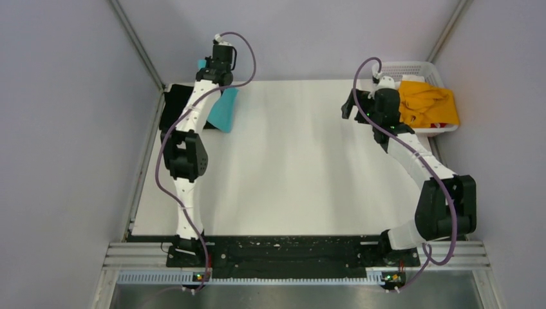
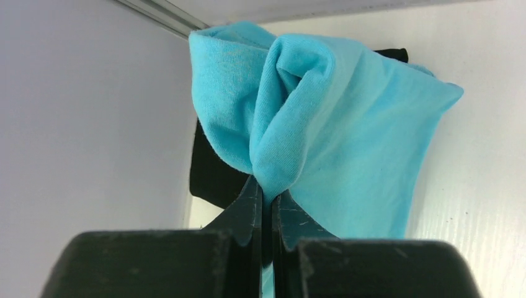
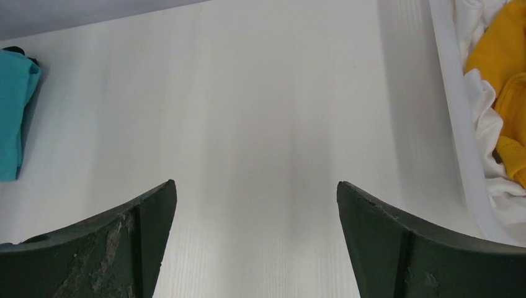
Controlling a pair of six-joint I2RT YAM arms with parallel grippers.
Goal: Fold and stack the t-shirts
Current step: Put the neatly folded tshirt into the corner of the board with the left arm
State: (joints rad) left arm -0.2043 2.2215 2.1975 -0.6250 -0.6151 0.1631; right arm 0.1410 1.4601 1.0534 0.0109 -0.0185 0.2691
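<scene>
Cloth, plastic and a matt tabletop.
Between the left gripper [image 2: 267,197] jaws, turquoise t-shirt [image 2: 335,124]: soft fine-knit cloth, matt, creased. Behind it, black t-shirt [image 2: 208,177]: matt cloth. Right gripper [image 3: 255,186] fingers [image 3: 139,248]: dark matt plastic, scuffed and scratched. Ahead of them, table [image 3: 267,112]: smooth white, faint grain. Right of the jaws, basket [image 3: 456,136]: smooth white plastic; orange-yellow t-shirt [image 3: 505,49]: soft cloth.
</scene>
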